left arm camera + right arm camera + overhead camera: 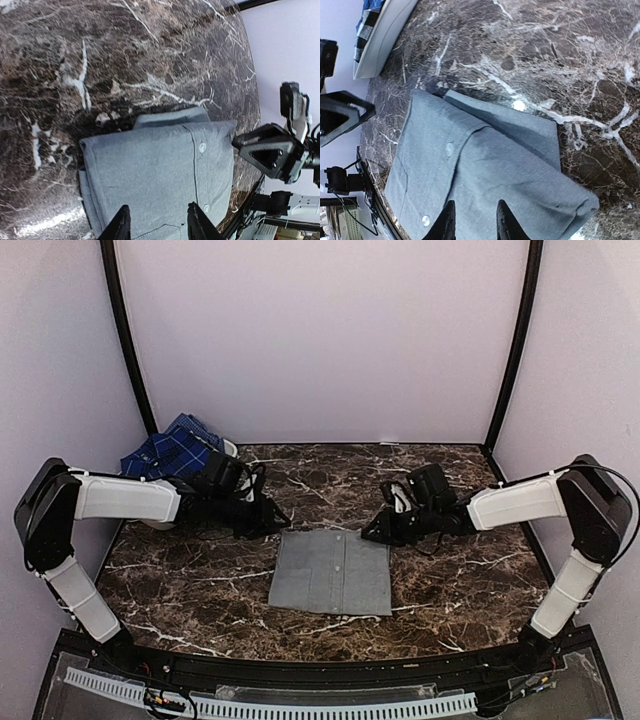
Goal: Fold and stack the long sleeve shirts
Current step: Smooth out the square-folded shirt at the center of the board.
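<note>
The grey shirt (331,572) is matt cloth, the table (450,570) glossy marble.

Pale lilac walls (320,330) fill the upper frame between two black posts (128,340), above a dark, white-veined marble table (460,570) at lower centre.

A plain mid-grey button-up cloth shirt (160,165) lies folded flat in the lower centre of the frame on the dark brown marble bench (125,55). The left pincer (157,220) shows at the bottom edge, its black fingers (119,227) parted above the cloth.
</note>
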Available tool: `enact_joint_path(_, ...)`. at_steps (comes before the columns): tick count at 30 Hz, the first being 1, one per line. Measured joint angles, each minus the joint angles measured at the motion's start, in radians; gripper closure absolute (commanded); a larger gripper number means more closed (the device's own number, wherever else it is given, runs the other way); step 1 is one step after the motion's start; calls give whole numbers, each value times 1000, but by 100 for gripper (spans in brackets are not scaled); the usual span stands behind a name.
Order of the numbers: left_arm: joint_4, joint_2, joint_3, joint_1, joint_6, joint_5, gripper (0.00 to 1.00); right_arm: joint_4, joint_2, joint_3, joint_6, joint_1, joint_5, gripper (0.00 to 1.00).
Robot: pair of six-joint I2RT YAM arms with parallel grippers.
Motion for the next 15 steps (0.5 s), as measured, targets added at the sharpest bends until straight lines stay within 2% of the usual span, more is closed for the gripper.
enact_joint_path(8,-8,7,-40,-64,19,75,63,27,166,5,30,-64,-28,77)
enact_joint_path(15,-9,19,-88,-87,37,122,63,56,172,6,52,-71,-37,76)
